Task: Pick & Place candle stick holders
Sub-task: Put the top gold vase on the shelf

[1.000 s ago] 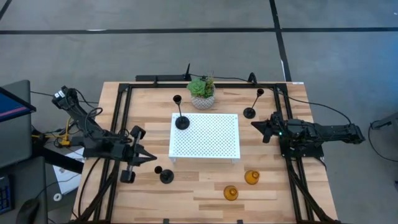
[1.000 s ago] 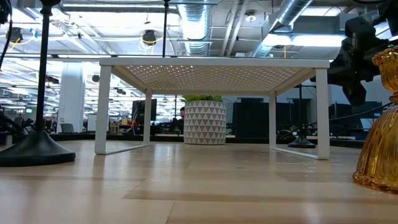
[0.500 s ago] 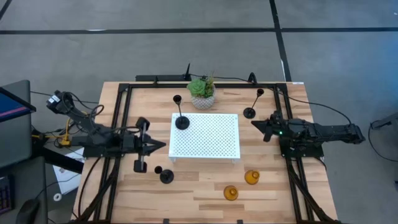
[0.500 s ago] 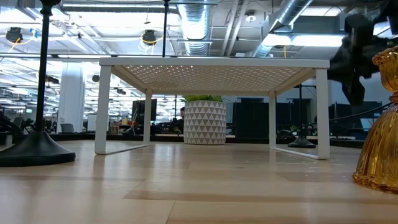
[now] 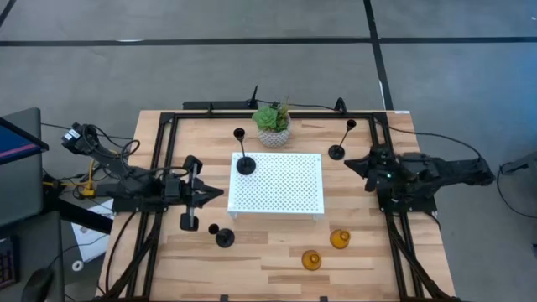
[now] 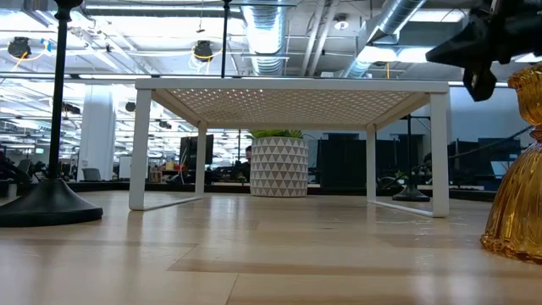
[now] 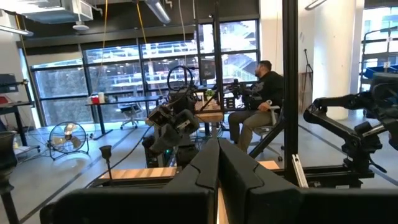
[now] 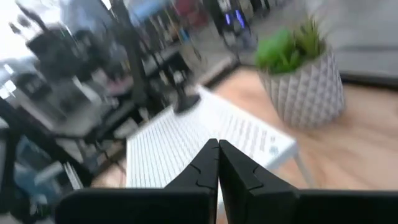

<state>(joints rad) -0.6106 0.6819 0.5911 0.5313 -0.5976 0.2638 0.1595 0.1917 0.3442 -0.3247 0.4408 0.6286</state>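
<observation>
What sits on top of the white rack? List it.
One tall black candle holder stands on the white rack at its back left corner. The rest of the top is bare. The high view cannot show what lies underneath.

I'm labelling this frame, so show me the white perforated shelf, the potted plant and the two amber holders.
white perforated shelf (image 5: 277,182), high view, middle of its top panel.
potted plant (image 5: 272,118), high view, on its green leaves.
amber holders (image 5: 340,240), high view, top of the one nearer the shelf.
</observation>
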